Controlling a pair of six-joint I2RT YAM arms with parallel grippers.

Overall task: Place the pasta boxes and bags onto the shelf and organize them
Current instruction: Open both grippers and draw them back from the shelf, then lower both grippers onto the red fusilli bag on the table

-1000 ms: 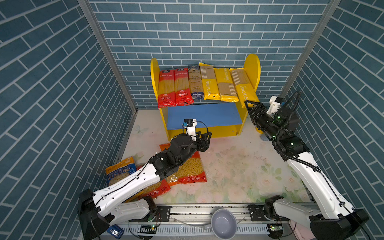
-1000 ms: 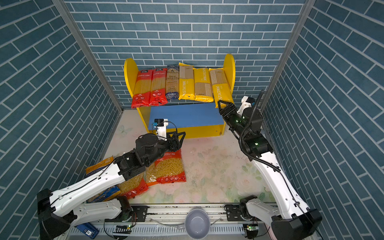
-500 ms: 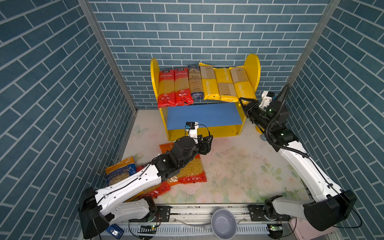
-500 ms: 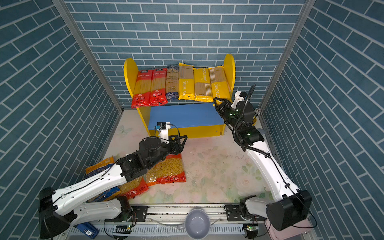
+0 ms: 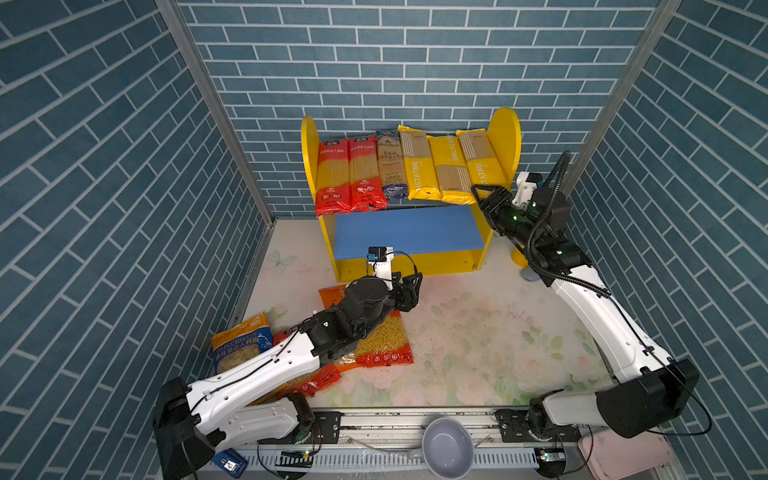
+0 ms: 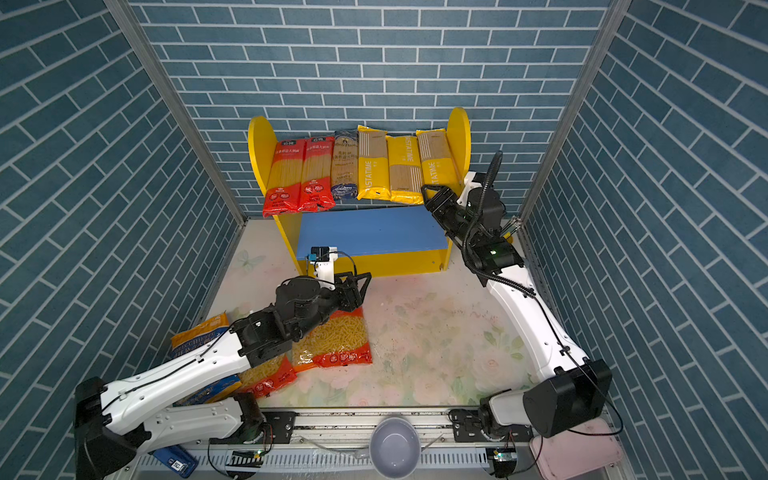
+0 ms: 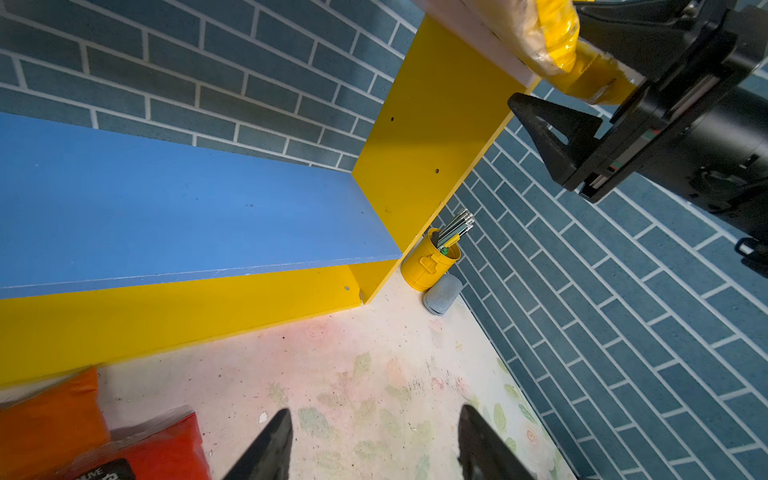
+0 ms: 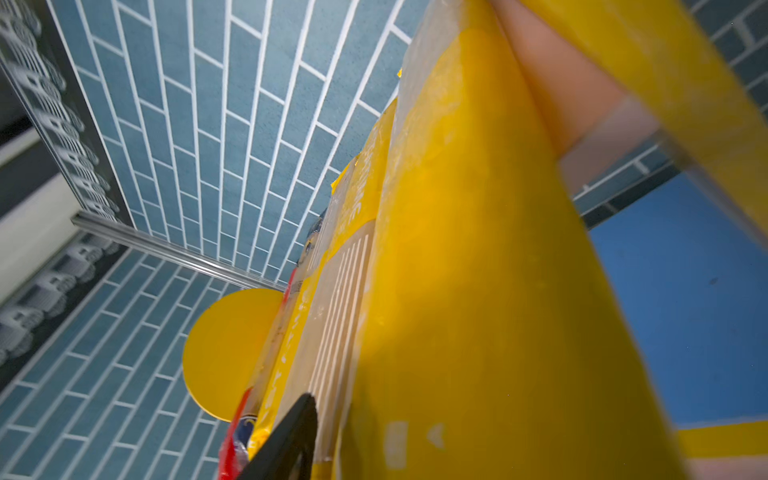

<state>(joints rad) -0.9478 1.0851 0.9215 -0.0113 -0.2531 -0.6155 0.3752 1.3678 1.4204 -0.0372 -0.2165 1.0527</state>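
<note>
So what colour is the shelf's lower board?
Blue; the shelf's lower board shows best in a top view.

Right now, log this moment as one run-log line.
upper tier: six spaghetti packs | lower board: bare | left gripper: open, over floor bags | right gripper: at rightmost yellow pack, grip unclear

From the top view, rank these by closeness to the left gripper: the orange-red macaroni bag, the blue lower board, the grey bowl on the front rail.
Ranked from the left gripper:
1. Orange-red macaroni bag, just under and behind it on the floor.
2. Blue lower board, just ahead on the shelf.
3. Grey bowl, far back at the front rail.
</note>
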